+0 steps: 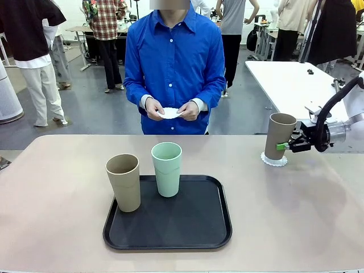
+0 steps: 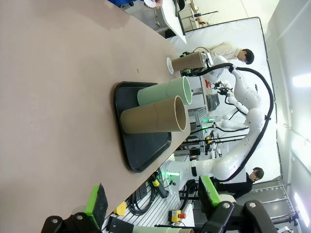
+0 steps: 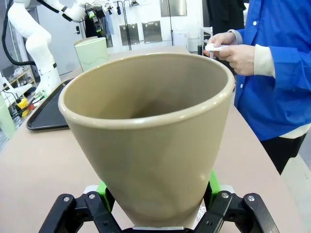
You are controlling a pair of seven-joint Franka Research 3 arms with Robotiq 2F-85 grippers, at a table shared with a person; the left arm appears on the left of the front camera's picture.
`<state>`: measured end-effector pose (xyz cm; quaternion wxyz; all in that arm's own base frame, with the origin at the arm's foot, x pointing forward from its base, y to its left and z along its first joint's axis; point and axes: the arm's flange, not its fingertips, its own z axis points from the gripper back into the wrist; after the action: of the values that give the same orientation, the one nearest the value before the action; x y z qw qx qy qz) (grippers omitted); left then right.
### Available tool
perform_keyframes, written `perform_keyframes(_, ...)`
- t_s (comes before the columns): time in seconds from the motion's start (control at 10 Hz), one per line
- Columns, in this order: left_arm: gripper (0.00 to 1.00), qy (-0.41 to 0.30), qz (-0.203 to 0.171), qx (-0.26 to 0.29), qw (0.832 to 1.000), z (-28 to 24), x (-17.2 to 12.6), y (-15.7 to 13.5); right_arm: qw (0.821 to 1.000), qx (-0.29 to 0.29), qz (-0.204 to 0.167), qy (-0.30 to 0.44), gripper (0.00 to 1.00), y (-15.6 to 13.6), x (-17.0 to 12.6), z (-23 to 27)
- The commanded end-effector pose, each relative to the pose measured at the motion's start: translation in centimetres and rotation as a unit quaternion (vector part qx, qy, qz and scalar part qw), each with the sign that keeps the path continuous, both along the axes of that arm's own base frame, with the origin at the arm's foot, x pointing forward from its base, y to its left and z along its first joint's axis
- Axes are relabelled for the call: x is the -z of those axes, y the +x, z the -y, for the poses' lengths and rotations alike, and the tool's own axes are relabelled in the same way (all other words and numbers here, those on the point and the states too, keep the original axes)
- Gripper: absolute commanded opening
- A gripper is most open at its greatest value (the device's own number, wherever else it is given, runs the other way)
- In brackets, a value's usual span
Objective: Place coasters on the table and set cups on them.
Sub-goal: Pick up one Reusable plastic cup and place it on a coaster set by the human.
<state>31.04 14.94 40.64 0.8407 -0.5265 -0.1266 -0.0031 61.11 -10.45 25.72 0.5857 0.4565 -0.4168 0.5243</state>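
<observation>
Altogether three cups (image 1: 166, 169), one coaster (image 1: 274, 160) on table (image 1: 296, 216).

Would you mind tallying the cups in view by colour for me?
Tan cups: 2
Mint green cup: 1
Total: 3 cups

We see a white right arm (image 1: 357, 108) under an arced black cable (image 1: 331, 105); left gripper (image 2: 151, 199) and right gripper (image 3: 155, 194) are black, with green pads (image 2: 96, 199) and silver screws (image 3: 63, 198).
</observation>
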Motion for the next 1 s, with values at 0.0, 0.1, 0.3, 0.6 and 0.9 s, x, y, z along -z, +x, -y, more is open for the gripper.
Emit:
perform_keyframes(0.0,1.0,-0.008,0.006,-0.001,1.0,-0.14,-0.06,-0.09,1.0,-0.005,-0.005,0.021,0.84,0.92,0.09,0.56)
perform_keyframes(0.1,1.0,-0.008,0.006,-0.001,1.0,-0.14,-0.06,-0.09,1.0,-0.005,-0.008,0.019,0.84,0.89,0.19,0.63)
perform_keyframes(0.3,1.0,-0.008,0.006,-0.001,1.0,-0.14,-0.06,-0.09,1.0,-0.005,-0.009,0.022,0.84,0.92,0.28,0.78)
perform_keyframes(0.6,1.0,-0.008,0.006,-0.001,1.0,-0.14,-0.06,-0.09,1.0,-0.006,-0.013,0.021,0.84,1.08,0.48,0.64)
perform_keyframes(0.9,1.0,-0.008,0.006,-0.001,1.0,-0.14,-0.06,-0.09,1.0,-0.006,-0.019,0.018,0.84,1.53,1.08,0.59)
